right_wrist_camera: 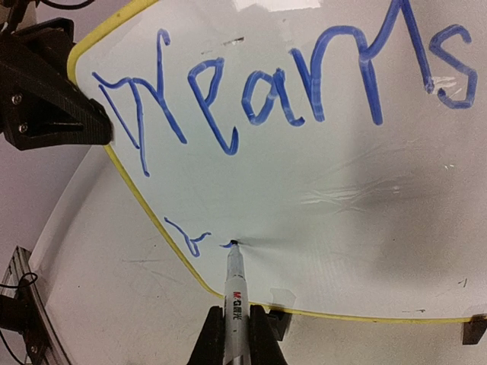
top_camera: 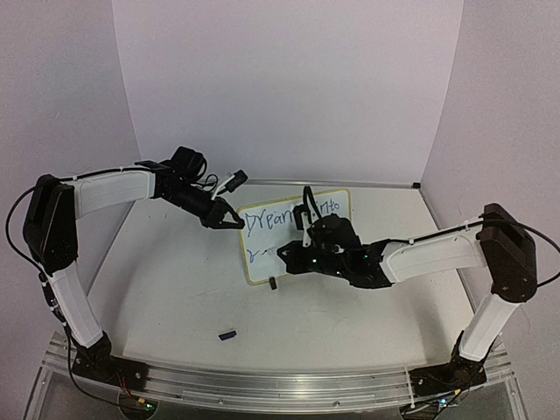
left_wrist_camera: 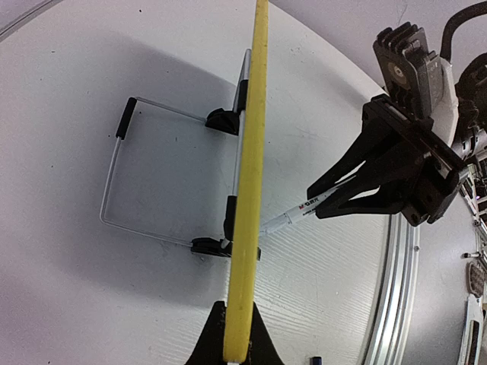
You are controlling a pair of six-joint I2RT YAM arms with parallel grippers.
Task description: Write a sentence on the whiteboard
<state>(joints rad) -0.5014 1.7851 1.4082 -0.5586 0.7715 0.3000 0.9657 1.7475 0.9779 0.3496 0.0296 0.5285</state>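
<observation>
The whiteboard (top_camera: 262, 241) stands upright at mid-table, white with a thin yellow frame (left_wrist_camera: 251, 175). My left gripper (top_camera: 234, 220) is shut on its left edge (left_wrist_camera: 236, 342). My right gripper (top_camera: 284, 254) is shut on a white marker (right_wrist_camera: 234, 289), whose tip touches the board low on the left. The sentence (right_wrist_camera: 266, 91) shows "Dreams" in blue in the right wrist view; more top-line letters sit behind the right arm in the top view. The second line holds only a small first letter, like an "r", and the short start of a next one at the tip.
A wire stand (left_wrist_camera: 114, 175) and two black clip feet (left_wrist_camera: 221, 120) prop the board from behind. A small dark marker cap (top_camera: 227, 334) lies on the table in front. A metal rail (top_camera: 262, 381) runs along the near edge. White walls enclose the back and sides.
</observation>
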